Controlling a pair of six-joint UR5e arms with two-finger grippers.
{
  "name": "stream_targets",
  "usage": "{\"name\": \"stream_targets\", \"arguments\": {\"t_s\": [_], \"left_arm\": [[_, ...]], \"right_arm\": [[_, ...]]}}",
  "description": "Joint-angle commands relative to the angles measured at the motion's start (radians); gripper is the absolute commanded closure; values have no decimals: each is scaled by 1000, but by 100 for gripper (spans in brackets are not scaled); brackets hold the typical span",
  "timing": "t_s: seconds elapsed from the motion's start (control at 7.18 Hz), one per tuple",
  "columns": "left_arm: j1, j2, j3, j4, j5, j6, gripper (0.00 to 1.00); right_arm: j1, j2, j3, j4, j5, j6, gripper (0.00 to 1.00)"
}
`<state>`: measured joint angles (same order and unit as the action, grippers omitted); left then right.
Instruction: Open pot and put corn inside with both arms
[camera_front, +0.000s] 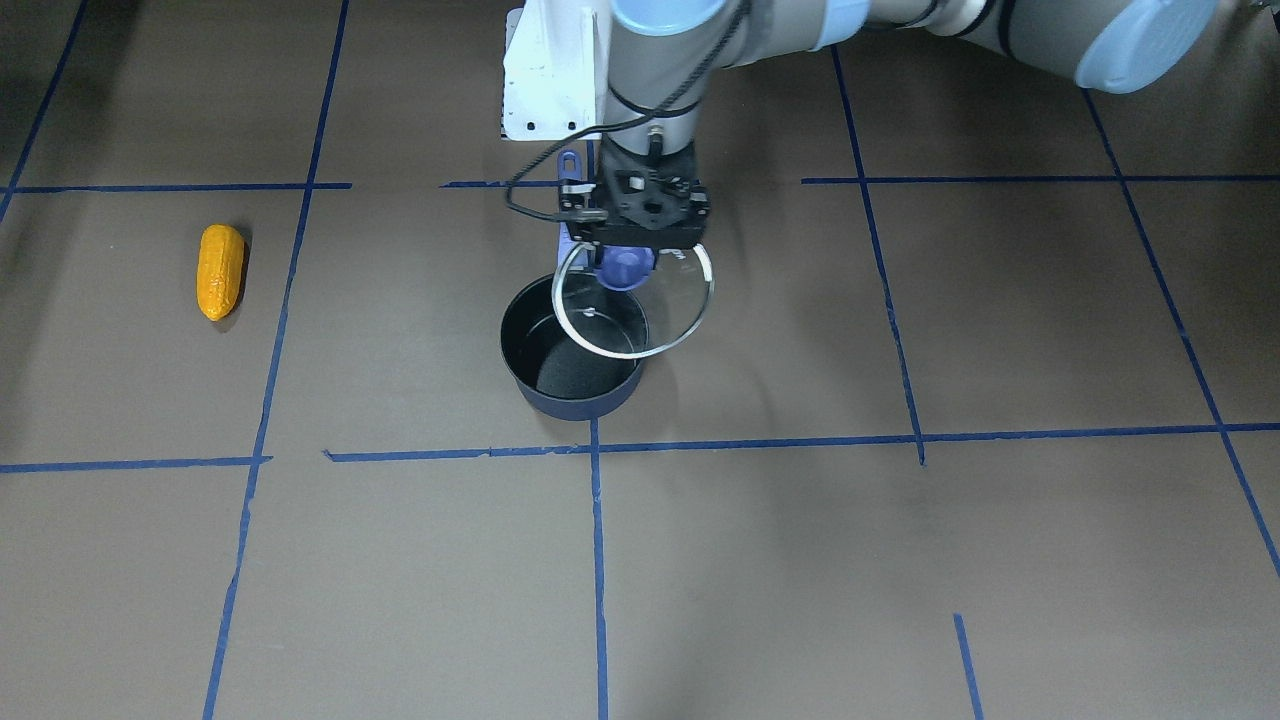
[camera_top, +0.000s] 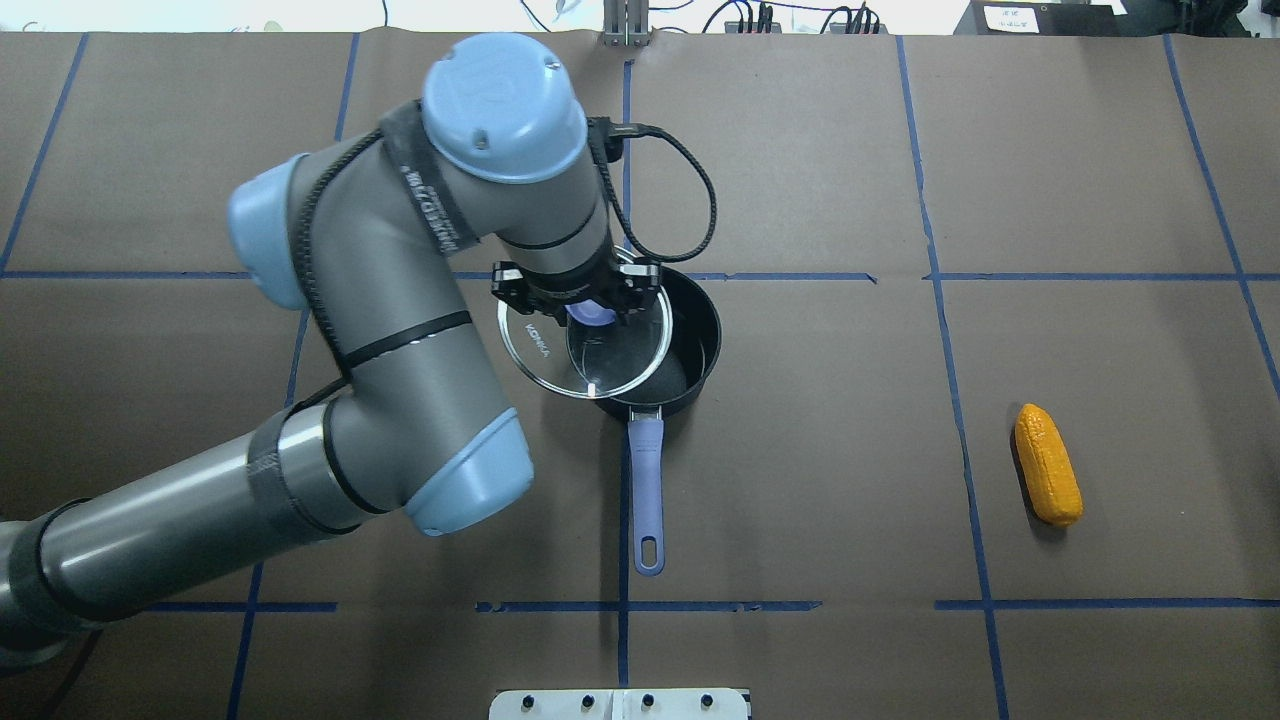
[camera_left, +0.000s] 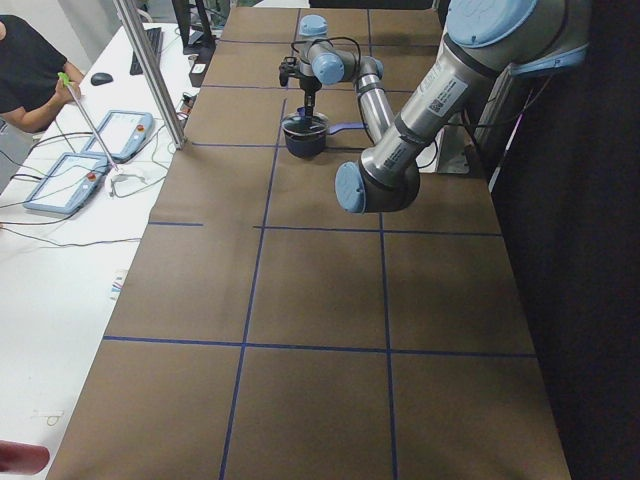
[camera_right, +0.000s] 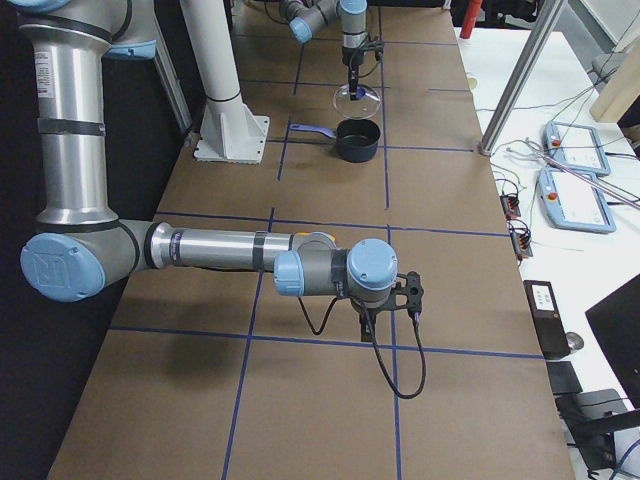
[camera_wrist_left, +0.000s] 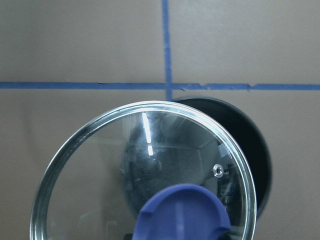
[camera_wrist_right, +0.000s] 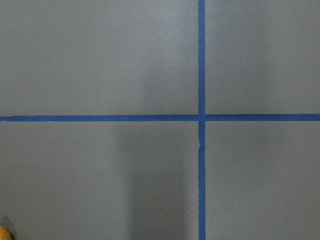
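The dark navy pot (camera_front: 570, 362) stands open at mid-table, its lavender-blue handle (camera_top: 647, 480) pointing toward the robot's base. My left gripper (camera_front: 628, 262) is shut on the blue knob (camera_wrist_left: 185, 215) of the round glass lid (camera_front: 655, 315) and holds the lid lifted, tilted and shifted partly off the pot (camera_top: 692, 335) toward my left. The orange-yellow corn (camera_top: 1047, 465) lies on the table far to my right; it also shows in the front view (camera_front: 220, 270). My right gripper (camera_right: 410, 295) hovers over bare table, seen only in the right side view, so I cannot tell if it is open.
The brown table is marked with blue tape lines (camera_front: 595, 560). The white base mount (camera_front: 550, 70) stands behind the pot. Control pads (camera_right: 570, 150) lie on a white bench beyond the far edge. A person (camera_left: 25, 70) stands by that bench.
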<state>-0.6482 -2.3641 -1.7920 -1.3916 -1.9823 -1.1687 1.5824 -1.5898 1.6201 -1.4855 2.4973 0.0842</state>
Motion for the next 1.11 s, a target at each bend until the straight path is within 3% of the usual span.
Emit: {"name": "stream_targets", "arguments": {"t_s": [0.0,0.42,0.84,0.97], "left_arm": [[-71,107,-96,-3,-87,47,92],[-71,267,-132,-88,-89,46,91],[-53,310,-63,-258,-87,4,91],[-53,312,-16,-329,-87,1,91]], "right_arm": [[-45,1,64,2,-2,74,0],[-126,29,107,2,-3,217,0],[-240,75,158,19,-29,406,0],[-302,79,156,125,-63,543,0]]}}
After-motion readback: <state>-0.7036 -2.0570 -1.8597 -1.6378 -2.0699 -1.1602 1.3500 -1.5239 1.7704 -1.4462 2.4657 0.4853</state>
